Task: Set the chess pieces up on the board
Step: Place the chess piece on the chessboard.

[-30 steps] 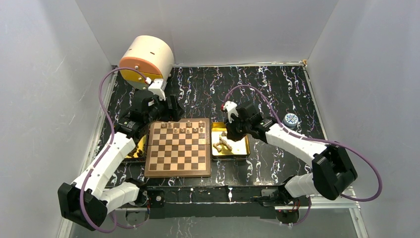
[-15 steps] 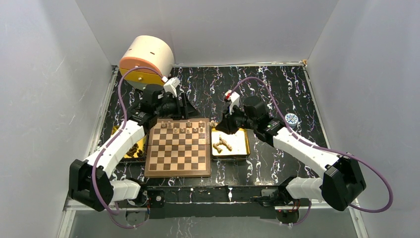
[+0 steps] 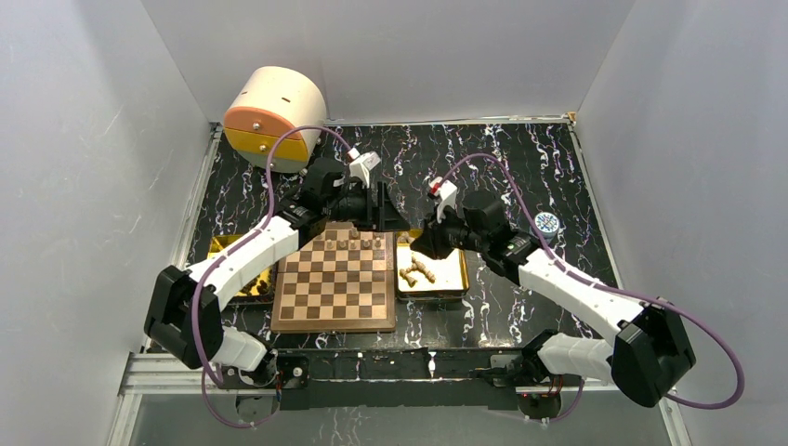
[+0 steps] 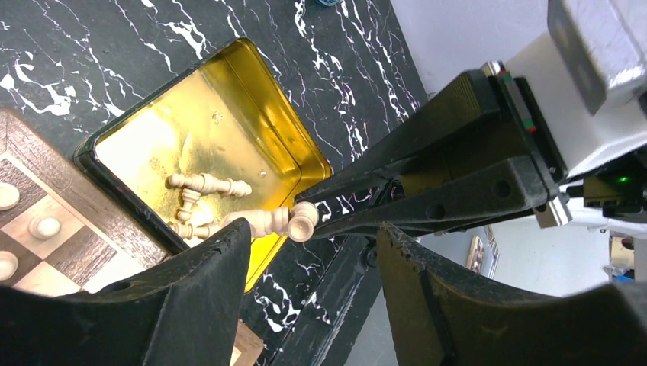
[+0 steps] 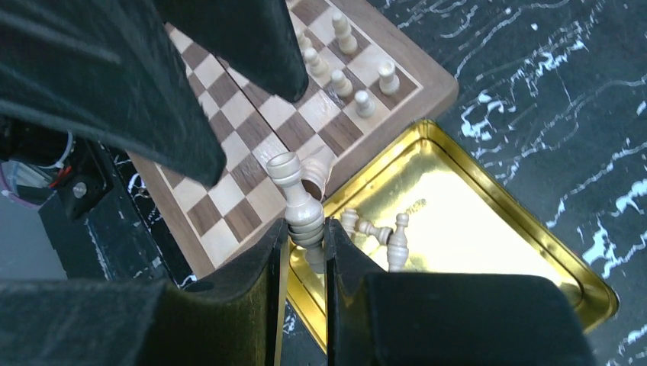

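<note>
My right gripper is shut on a light tan chess piece, held in the air over the gap between the board and the right gold tray. The same piece shows in the left wrist view just past one black fingertip of my left gripper, which is open with nothing between its fingers. From above, the left gripper meets the right gripper at the far right corner of the board. Several chess pieces stand on its far rows. More pieces lie in the tray.
A cream and orange round container sits at the back left. A second gold tray lies left of the board, partly under the left arm. A small blue and white round thing rests right of the right arm. White walls close in both sides.
The left arm has swung right along the board's far edge to the right gripper, its jaws narrowing. The right gripper shifted slightly left from the tray, still shut on its piece.
</note>
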